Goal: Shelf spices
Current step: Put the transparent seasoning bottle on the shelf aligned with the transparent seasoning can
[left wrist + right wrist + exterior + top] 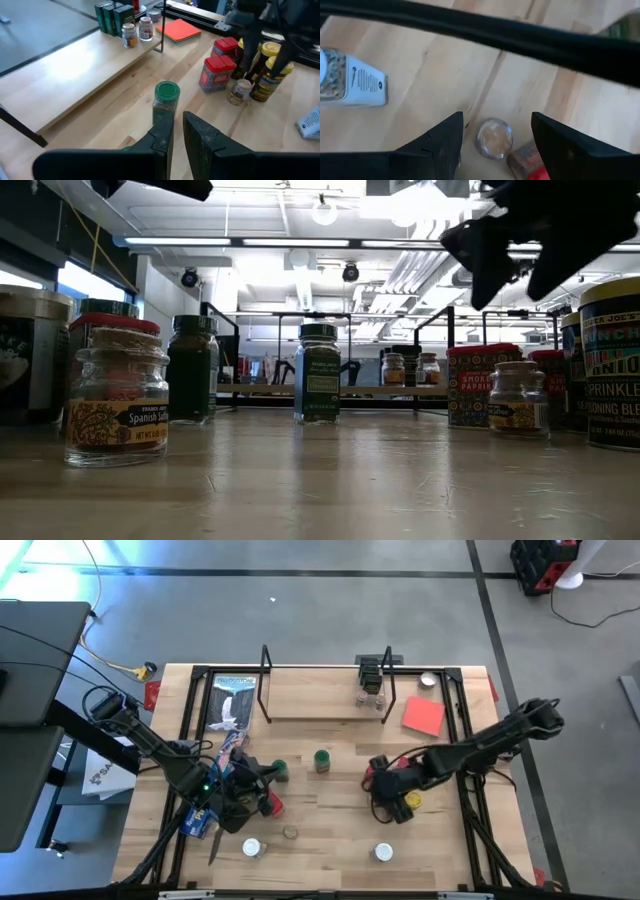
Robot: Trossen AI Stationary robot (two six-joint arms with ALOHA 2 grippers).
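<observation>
Two pincers: right pincer (495, 131) apart above a clear-lidded jar (493, 138), left pincer (177, 131) together.

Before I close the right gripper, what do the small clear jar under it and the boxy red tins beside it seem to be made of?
The small clear jar between the open right gripper's fingers looks like glossy glass or clear plastic: its contents show through it. The boxy red tins look like painted metal, with printed labels and stepped red lids, though coated card cannot be ruled out.
</observation>
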